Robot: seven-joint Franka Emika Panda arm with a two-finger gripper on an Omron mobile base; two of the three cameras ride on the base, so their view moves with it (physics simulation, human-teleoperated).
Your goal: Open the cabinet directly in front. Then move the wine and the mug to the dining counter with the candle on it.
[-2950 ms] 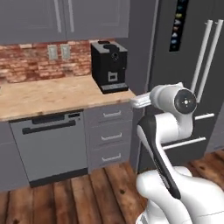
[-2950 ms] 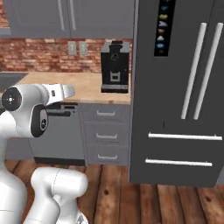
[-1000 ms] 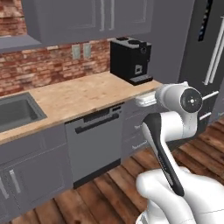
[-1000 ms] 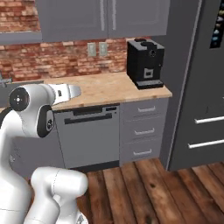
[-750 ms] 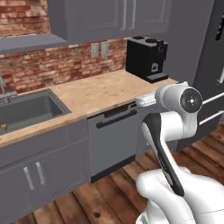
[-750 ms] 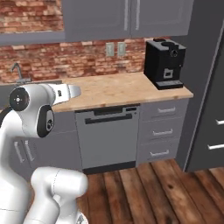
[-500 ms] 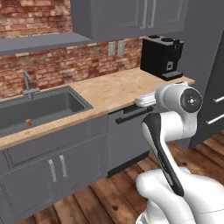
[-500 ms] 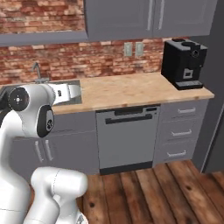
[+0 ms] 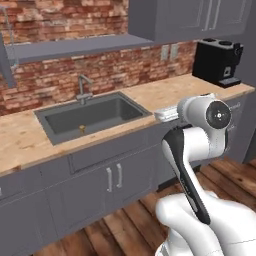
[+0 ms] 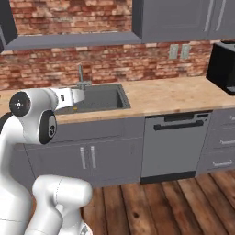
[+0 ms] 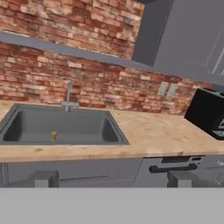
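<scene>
1. Hand view: fingers spread wide, holding nothing; the two dark tips sit low in the frame, pointed over the counter toward the brick wall.
2. Risk: this is the sink stretch, not the dining counter. No wine, mug or candle visible, so reaching here grabs nothing useful.
3. Risk: picking the wrong door. The grey upper cabinet hangs up and to the right of the fingers, well apart. It is not directly in front, and I cannot tell if it is the target cabinet.
4. Risk: the forearm sits close over the counter edge in the left base view, so driving on or swinging could clip the counter or the faucet.
5. Straight ahead of the fingers: sink, below and left of centre. Black coffee machine far right.
6. Cabinet handles look out of reach from this pose; base probably needs repositioning first.
</scene>
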